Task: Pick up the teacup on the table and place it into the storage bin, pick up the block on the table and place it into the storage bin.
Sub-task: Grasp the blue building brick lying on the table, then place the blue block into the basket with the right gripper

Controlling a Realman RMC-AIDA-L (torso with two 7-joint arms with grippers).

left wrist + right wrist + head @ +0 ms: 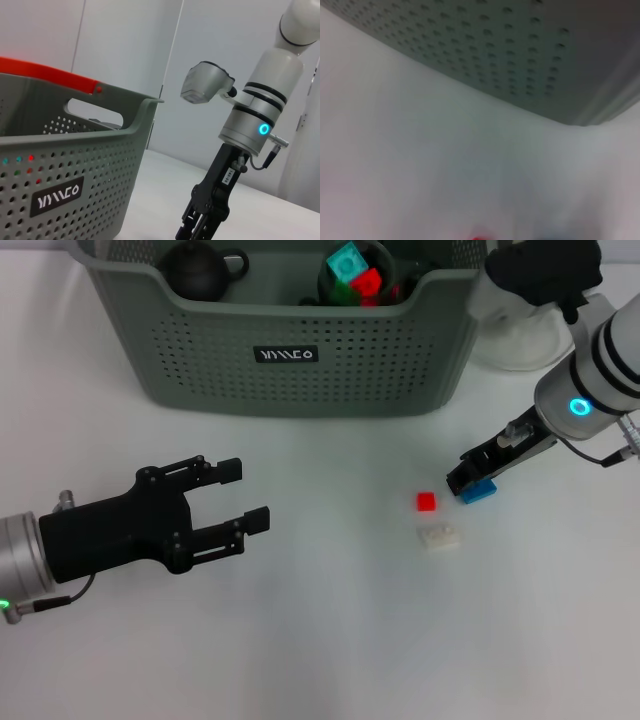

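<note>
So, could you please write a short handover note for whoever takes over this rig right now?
Right gripper: down at the table on the blue block; its grasp is not clear.
Left gripper: open, empty, idle over the table in front of the storage bin.
In the bin: a dark teapot-like item and a dark cup with teal and red blocks.
Left on the table: red block, white block, plus the blue one.
Remaining: bin the blocks. No teacup shows on the table.
</note>
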